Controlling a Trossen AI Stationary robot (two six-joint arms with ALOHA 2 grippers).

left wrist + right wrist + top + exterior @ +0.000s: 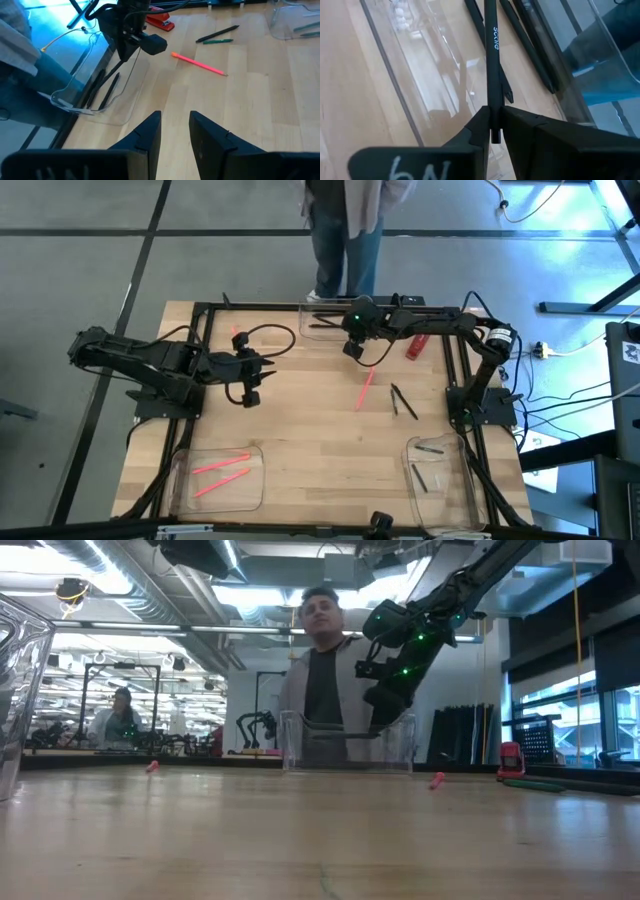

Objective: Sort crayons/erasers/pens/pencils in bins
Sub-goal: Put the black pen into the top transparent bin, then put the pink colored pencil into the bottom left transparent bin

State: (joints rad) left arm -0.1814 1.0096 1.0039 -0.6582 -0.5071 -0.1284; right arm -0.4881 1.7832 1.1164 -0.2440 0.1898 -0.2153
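- Pale wooden table [300, 450], a person [345, 230] standing at its far edge.
- Right gripper [495, 131] pinched on a slim black pen [492, 60], poised above a clear plastic rectangular tub [322, 322] with black pens inside.
- Left gripper [175, 131] parted, empty, apart.
- Long pink-red stick [364, 388] just below the right gripper.

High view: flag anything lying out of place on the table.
A pink stick, two dark sticks and another small pink piece lie loose on the wooden table, outside the three bins. A red block lies near the far bin. The right gripper holds a black pen over that bin.
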